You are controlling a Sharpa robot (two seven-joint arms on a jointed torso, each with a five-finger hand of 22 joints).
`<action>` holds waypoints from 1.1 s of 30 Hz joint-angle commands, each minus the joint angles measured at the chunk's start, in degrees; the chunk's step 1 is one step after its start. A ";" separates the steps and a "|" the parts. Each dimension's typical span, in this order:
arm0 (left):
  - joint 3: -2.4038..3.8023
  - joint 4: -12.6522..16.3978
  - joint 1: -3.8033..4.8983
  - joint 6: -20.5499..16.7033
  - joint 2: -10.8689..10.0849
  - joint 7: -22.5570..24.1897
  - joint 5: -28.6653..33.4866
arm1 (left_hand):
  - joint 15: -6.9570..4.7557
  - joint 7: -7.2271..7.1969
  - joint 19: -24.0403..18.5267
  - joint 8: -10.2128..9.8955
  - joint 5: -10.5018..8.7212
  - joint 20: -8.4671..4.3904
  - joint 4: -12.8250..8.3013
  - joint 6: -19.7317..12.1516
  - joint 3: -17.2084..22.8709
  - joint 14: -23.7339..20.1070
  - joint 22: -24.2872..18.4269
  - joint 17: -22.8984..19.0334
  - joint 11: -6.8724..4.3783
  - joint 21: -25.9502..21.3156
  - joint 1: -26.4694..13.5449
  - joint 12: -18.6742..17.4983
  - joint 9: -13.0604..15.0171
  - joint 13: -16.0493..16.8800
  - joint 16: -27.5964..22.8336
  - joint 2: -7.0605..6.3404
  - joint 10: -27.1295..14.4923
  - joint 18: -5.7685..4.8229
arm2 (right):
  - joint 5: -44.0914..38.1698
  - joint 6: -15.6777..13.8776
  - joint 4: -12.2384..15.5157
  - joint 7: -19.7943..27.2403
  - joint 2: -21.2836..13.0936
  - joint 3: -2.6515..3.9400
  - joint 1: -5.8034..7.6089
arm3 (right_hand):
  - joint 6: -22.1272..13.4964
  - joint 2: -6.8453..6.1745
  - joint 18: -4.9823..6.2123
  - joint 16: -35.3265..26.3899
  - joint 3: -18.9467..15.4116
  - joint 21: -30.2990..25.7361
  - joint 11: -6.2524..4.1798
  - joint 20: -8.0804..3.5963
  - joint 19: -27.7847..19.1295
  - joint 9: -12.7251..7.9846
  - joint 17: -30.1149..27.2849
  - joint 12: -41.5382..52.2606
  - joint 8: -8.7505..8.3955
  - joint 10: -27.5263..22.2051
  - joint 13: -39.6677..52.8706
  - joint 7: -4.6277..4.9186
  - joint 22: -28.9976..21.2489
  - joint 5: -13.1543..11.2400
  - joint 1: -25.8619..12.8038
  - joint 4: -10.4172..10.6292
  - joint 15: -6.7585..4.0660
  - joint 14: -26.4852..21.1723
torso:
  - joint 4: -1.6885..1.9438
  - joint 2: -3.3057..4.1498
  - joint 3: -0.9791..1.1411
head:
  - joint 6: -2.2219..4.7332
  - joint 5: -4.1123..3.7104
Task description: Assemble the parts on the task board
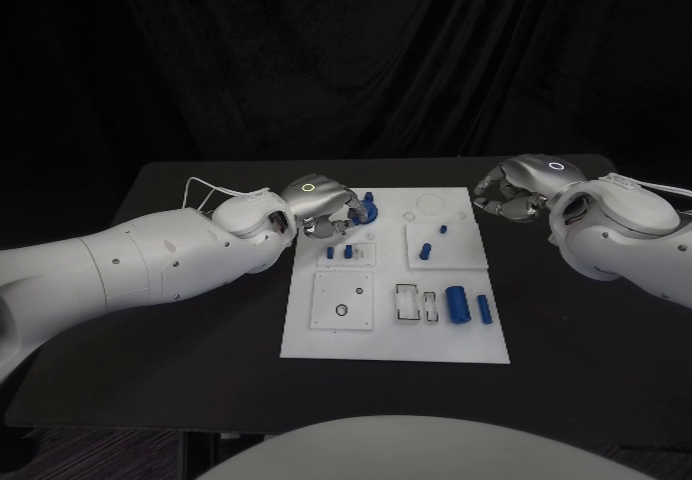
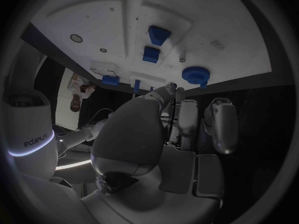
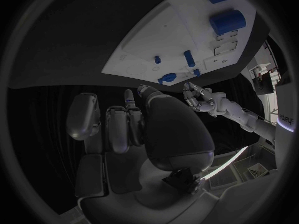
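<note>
The white task board [image 1: 397, 330] lies in the middle of the black table. My left hand [image 1: 325, 211] hovers at its far left corner, fingers closed on something, close beside a blue round part [image 1: 368, 207] that stands at the board's edge. In the left wrist view that round part [image 2: 196, 75] sits just beyond my fingertips [image 2: 187, 106], with a gap between. My right hand [image 1: 508, 193] hangs off the board's far right corner, holding nothing. A blue cylinder [image 1: 456, 303] and a blue bar [image 1: 483, 309] lie near the board's front right.
Small blue pegs [image 1: 340, 252] stand in the left middle square, and two blue pieces [image 1: 428, 249] in the right middle one. Two open slots [image 1: 415, 302] lie beside the cylinder. Bare black table [image 1: 188, 340] spreads on both sides of the board.
</note>
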 commanded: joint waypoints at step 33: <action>-0.37 -0.87 -0.96 1.82 -1.65 -0.27 0.02 | 0.42 0.51 -0.51 -0.45 -0.01 0.04 0.68 -0.25 -0.41 -0.87 10.43 -1.19 0.41 -0.82 -1.07 -1.11 -0.41 -0.61 -1.19 0.32 0.47 -0.88 | -0.17 -0.27 -0.11 -0.46 -0.36 0.03 -0.46 | 0.30 -0.55 0.15 -0.31 0.28 -0.19 0.10 0.01 -0.41 -0.08 7.72 -0.39 -0.25 -0.53 7.27 0.00 8.95 0.35 -0.07 -0.04 0.36 3.11 | -0.16 0.14 -0.01 | -0.01 0.40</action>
